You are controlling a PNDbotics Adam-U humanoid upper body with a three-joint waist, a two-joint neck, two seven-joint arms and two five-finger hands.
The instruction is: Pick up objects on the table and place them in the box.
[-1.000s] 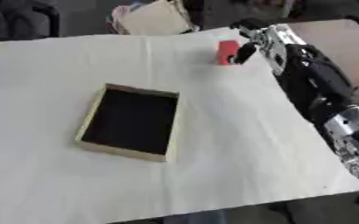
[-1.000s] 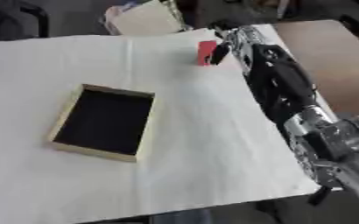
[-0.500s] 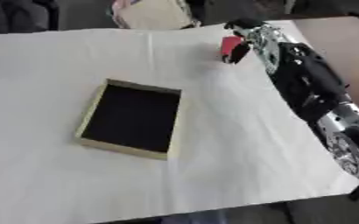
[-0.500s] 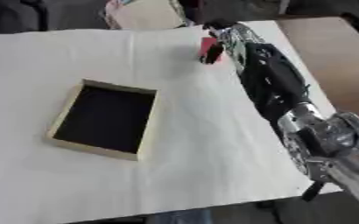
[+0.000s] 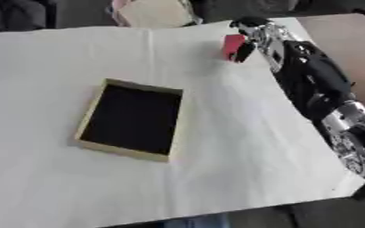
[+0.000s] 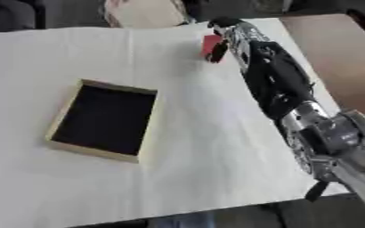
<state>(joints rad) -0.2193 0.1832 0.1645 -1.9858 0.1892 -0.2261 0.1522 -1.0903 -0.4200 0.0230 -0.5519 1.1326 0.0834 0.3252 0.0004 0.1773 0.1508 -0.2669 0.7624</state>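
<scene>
A table covered with a white cloth [image 5: 216,147] fills the view from above. A shallow box [image 5: 131,118] with pale wooden walls and a black inside sits on the cloth, open side up, with nothing visible inside it.

Well beyond the box, toward the far right of the cloth, the robot's right arm [image 5: 314,84] reaches in from the lower right and stretches across the table. Its right hand [image 5: 252,38] is at a small red object [image 5: 233,46] there. A dark finger or thumb lies against the red object's right side, and the silver part of the hand is just behind it. The fingers look curled around the object, though the picture is soft here. Whether the object is raised off the cloth cannot be told.

The left hand is out of sight.
</scene>
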